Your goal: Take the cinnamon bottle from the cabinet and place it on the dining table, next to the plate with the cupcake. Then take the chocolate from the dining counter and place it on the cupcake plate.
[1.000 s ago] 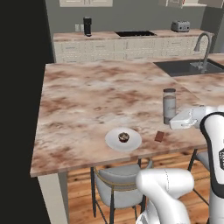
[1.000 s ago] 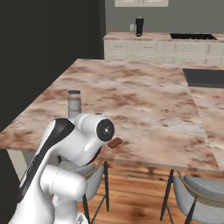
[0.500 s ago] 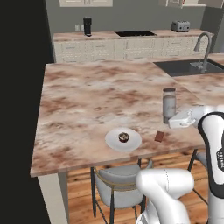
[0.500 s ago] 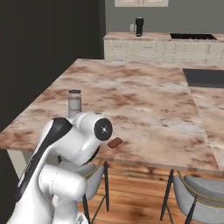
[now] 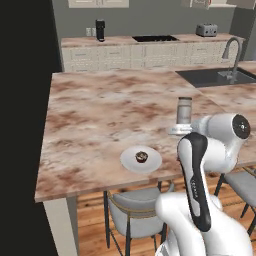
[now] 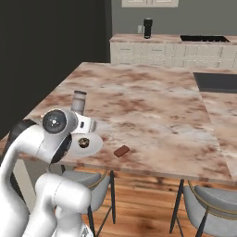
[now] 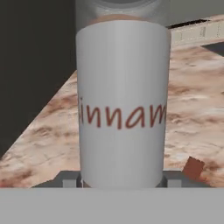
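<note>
Cinnamon bottle [image 7: 121, 100] upright between claw [image 7: 122, 180] fingers, held above dining table [image 5: 95, 115].

Bottle [image 7: 122, 105]: pale grey label, red lettering, grey cap. Table [image 6: 152, 106]: pink-brown veined marble, pale edge. Plate [image 5: 131, 161]: white. Cupcake [image 5: 141, 157]: dark brown. Chocolate [image 6: 121, 151]: reddish brown. Stool seats [image 5: 135, 219]: grey. Floor [image 6: 139, 203]: orange-brown wood. Far counter [image 6: 185, 48]: cream fronts, black hob.
</note>
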Available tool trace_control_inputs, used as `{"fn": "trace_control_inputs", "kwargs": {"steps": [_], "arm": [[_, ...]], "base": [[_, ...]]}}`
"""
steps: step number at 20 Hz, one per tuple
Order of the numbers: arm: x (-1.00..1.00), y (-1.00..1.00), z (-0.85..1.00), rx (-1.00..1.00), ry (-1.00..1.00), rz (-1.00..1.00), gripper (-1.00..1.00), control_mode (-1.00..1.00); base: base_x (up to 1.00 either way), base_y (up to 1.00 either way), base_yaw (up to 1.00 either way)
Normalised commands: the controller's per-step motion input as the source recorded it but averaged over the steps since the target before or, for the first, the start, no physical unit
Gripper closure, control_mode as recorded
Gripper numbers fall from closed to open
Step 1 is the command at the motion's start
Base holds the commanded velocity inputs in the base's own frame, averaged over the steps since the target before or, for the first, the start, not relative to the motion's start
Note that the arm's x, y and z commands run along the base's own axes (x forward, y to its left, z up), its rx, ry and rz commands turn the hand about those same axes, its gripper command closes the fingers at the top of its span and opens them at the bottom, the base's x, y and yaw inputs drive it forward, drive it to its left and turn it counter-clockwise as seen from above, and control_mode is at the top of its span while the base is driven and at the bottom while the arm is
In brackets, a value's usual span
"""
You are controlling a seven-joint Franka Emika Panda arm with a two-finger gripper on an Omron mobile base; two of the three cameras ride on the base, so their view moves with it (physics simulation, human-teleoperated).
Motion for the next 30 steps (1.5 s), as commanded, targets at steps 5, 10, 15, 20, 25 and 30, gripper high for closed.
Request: {"fn": "trace_control_inputs", "kwargs": {"steps": [5, 10, 15, 20, 25, 30], "arm": [[0.15, 0.32, -0.12, -0.05, 0.15, -0.68, 1.00, -1.00], [0.15, 0.40, -0.23, -0.08, 0.00, -0.61, 1.00, -1.00], [0.11, 0.56, -0.27, -0.16, 0.00, -0.33, 1.00, -1.00], [0.00, 0.70, -0.42, -0.26, -0.04, -0.03, 1.00, -1.00], [0.02, 0.54, -0.38, -0.20, -0.16, -0.07, 1.00, -1.00], [0.06, 0.54, -0.25, -0.06, -0.03, -0.12, 1.00, -1.00]], "base": [[0.00, 0.00, 0.00], [0.00, 0.00, 0.00], [0.00, 0.00, 0.00], [0.00, 0.00, 0.00], [0.00, 0.00, 0.00], [0.00, 0.00, 0.00]]}}
